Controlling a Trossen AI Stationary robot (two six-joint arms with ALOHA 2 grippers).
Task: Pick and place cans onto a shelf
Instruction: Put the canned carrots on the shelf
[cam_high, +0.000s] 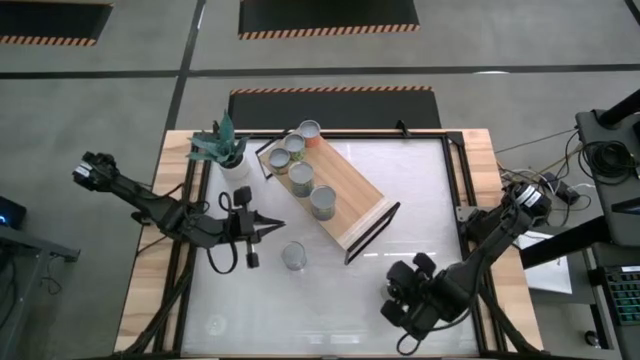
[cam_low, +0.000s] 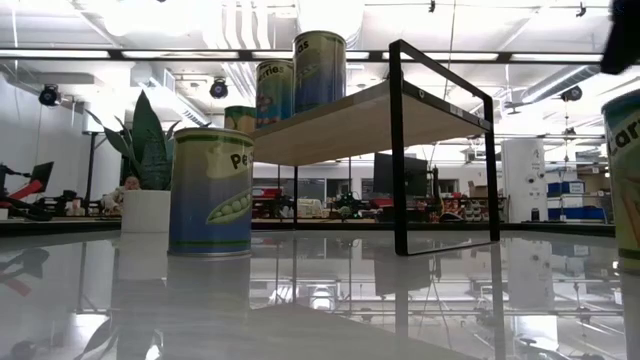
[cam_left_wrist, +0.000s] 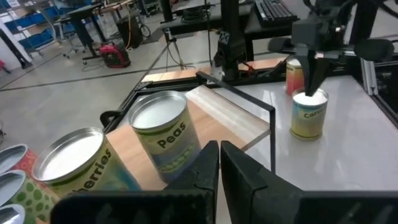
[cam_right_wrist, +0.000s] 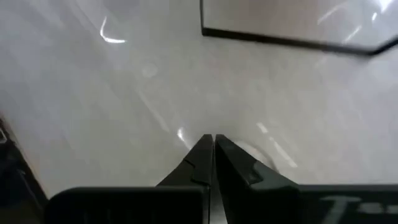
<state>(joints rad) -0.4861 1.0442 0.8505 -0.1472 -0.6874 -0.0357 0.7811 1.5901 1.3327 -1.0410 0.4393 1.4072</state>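
Note:
The light-wood shelf (cam_high: 335, 195) with its black wire frame stands slanted at the table's far middle. Several cans stand on its top board, among them a Peas can (cam_left_wrist: 163, 134) and its neighbour (cam_left_wrist: 74, 163). One can (cam_high: 293, 256) stands upright on the table by the shelf's near side, and shows in the low view (cam_low: 210, 190). My left gripper (cam_high: 275, 228) is shut and empty, level, pointing at the shelf. My right gripper (cam_high: 405, 303) is shut, pointing down over another upright can (cam_left_wrist: 309, 117) at the near right. My right gripper's shut fingers (cam_left_wrist: 311, 78) come from above and end at the can's white top (cam_left_wrist: 309, 96). I cannot tell whether they touch it. The can stands upright on the table.
A white pot with a green plant (cam_high: 232, 160) stands at the shelf's far left end, near my left arm. The white tabletop (cam_high: 420, 190) has a black frame (cam_high: 452, 180) round it. Desks and equipment show in the room beyond the table.

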